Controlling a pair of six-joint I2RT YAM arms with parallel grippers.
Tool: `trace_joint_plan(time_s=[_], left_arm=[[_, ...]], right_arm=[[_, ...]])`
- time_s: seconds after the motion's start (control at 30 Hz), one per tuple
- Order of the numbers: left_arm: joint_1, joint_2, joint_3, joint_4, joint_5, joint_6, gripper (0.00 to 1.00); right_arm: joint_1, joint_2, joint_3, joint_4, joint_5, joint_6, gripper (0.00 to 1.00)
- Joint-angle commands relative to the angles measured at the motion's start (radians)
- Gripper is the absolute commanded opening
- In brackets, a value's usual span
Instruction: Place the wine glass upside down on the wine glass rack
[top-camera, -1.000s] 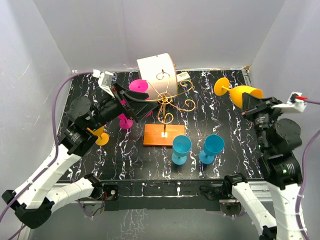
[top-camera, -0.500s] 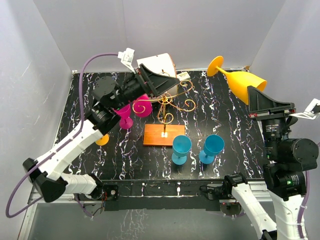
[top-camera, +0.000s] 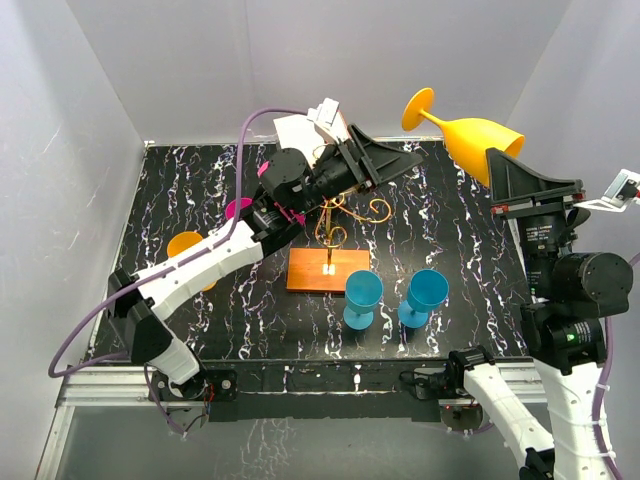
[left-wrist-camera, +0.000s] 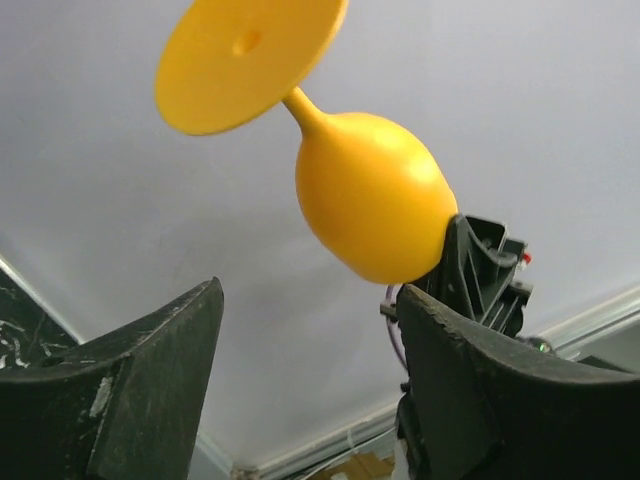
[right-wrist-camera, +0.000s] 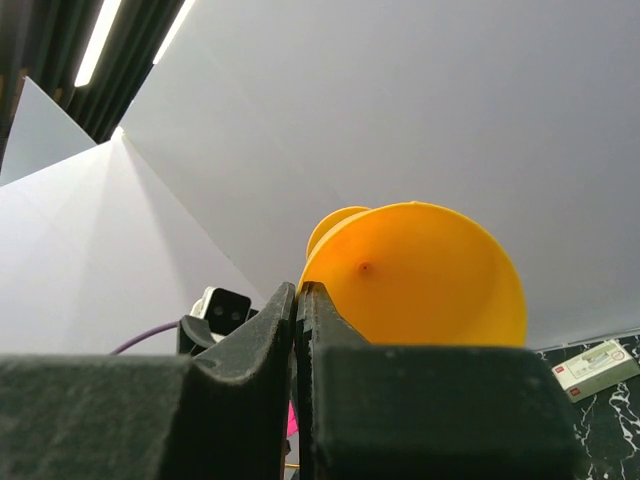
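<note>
Nearest, two blue glasses (top-camera: 363, 297) stand on the desk (top-camera: 200, 330) just in front of the rack (top-camera: 327, 268), whose gold scroll arms rise from its wooden base. Above and to the right, the right tool (top-camera: 500, 168) is pinched tight on the rim of the wine glass (top-camera: 472, 135). The glass is high in the air, well clear of the rack, lying sideways with its foot pointing left. The left tool (top-camera: 408, 155) reaches over the rack's top toward that foot, jaws apart and holding nothing. Its wrist view shows the glass ahead, above the gap.

This looks like a handover. The left tool should rise until the stem lies squarely between its fingers (left-wrist-camera: 150, 390), then close just under the foot. The right should hold steady and let go only once that grip is firm. The smooth stem may slip, and the left arm should stay off the wire.
</note>
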Motion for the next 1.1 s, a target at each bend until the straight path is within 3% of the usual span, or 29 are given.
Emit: trace_joint_plan(time_s=[0.0, 0.27, 0.43, 0.67, 1.07], left_arm=[[-0.028, 0.005, 0.109, 0.037, -0.119, -0.085, 0.67], [-0.046, 0.055, 0.142, 0.129, -0.265, -0.087, 0.70], [-0.050, 0.107, 0.222, 0.142, -0.286, -0.120, 0.68], [-0.054, 0.169, 0.266, 0.228, -0.286, -0.188, 0.56], [-0.054, 0.146, 0.218, 0.316, -0.314, -0.156, 0.28]], right_arm=[[-0.003, 0.015, 0.055, 0.100, -0.039, 0.012, 0.00], [-0.003, -0.006, 0.079, 0.073, -0.122, -0.043, 0.00], [-0.004, -0.030, 0.061, 0.081, -0.176, -0.039, 0.00], [-0.003, -0.054, -0.024, 0.130, -0.297, -0.057, 0.00], [-0.003, -0.091, -0.086, 0.085, -0.313, -0.079, 0.00]])
